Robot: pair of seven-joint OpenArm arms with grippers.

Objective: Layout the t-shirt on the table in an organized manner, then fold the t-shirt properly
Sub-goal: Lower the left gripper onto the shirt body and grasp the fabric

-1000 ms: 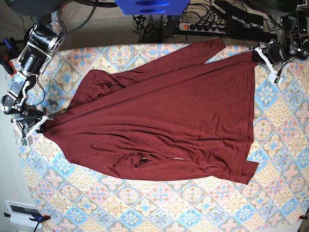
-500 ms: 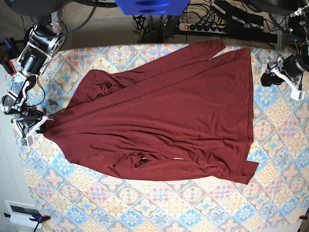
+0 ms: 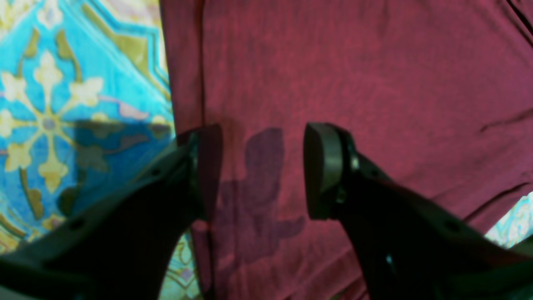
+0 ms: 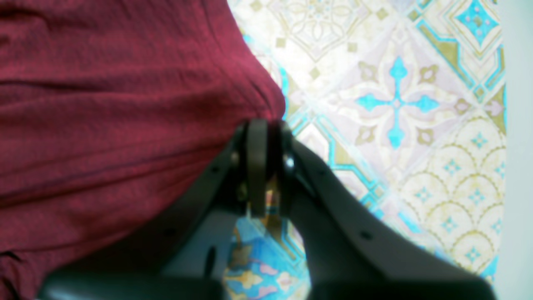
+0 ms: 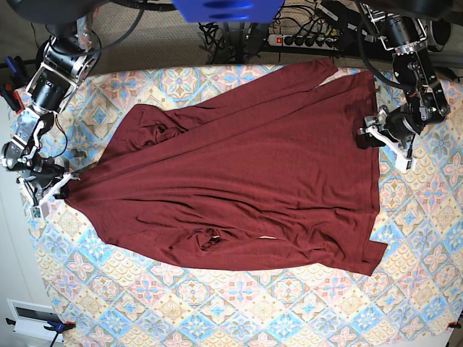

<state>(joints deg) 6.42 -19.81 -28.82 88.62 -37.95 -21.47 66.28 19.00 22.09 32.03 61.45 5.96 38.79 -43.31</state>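
Note:
The dark maroon t-shirt (image 5: pixel 246 166) lies spread across the patterned table (image 5: pixel 289 311), with a bunched fold near its front edge. My left gripper (image 5: pixel 370 136) hovers open over the shirt's right hem. In the left wrist view its fingers (image 3: pixel 322 166) straddle bare fabric (image 3: pixel 374 83) next to the hem, with nothing between them (image 3: pixel 262 166). My right gripper (image 5: pixel 61 186) sits at the shirt's left tip. The right wrist view shows it (image 4: pixel 266 166) shut on a pinch of the shirt's edge (image 4: pixel 104 104).
A power strip with cables (image 5: pixel 304 40) lies on the floor beyond the table's far edge. A blue part (image 5: pixel 224 9) hangs at the top centre. A white box (image 5: pixel 32 314) sits off the table's front left corner. Patterned cloth (image 4: pixel 395 104) shows right of the right gripper.
My left gripper let go of the shirt's far right corner and opened. It swung out to the right, then came back in lower over the right hem. The right gripper has not moved.

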